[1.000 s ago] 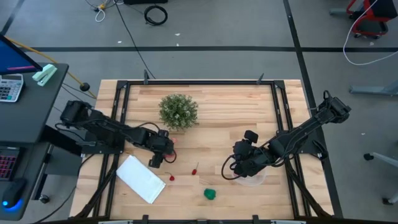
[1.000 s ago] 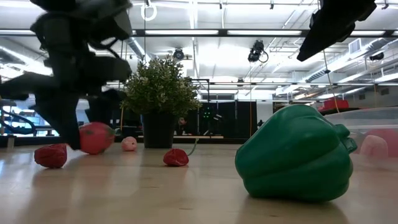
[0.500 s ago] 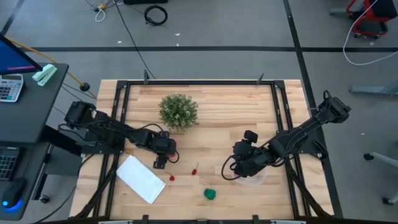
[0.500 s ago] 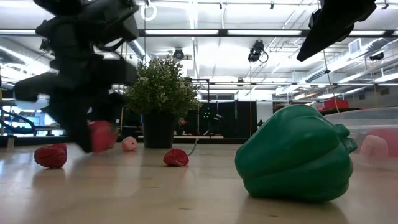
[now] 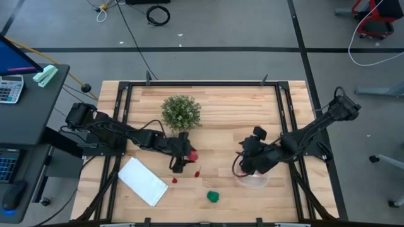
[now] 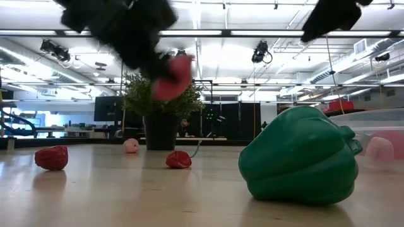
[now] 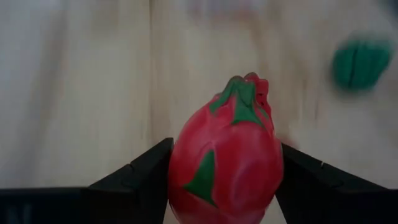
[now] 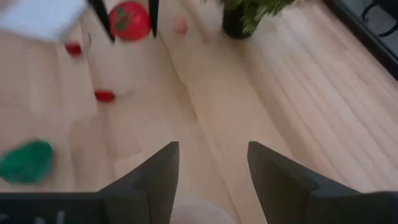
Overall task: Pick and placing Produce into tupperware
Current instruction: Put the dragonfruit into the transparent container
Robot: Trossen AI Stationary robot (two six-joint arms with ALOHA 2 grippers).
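Observation:
My left gripper (image 5: 187, 156) is shut on a red fruit with green leaf marks (image 7: 227, 162), held above the table's middle (image 6: 172, 77). My right gripper (image 8: 211, 180) stands open over the clear round tupperware (image 5: 254, 180), which holds a pink piece (image 6: 379, 148). On the table lie a green pepper (image 5: 214, 197), a small red piece (image 5: 173, 180), a red piece with a stem (image 5: 197, 171) and a small pink piece (image 6: 130, 145). My left gripper pinches the red fruit by its two opposite sides (image 7: 180, 168) between its two fingers. The fingers come from the table's left, slanting down. The fruit's leafy tip (image 7: 244, 93) points away from the gripper. It is lifted clear of the table.
A bushy potted plant (image 5: 181, 112) stands at the far middle, just behind my left gripper. A flat white rectangle (image 5: 143, 181) lies near the front left. Bare wood lies between the fruit and the tupperware.
My left gripper has taken hold of the red fruit, which stood on the table, and lifted it clear. It has carried it toward the table's right edge and tipped from pointing steeply down to a shallower slant.

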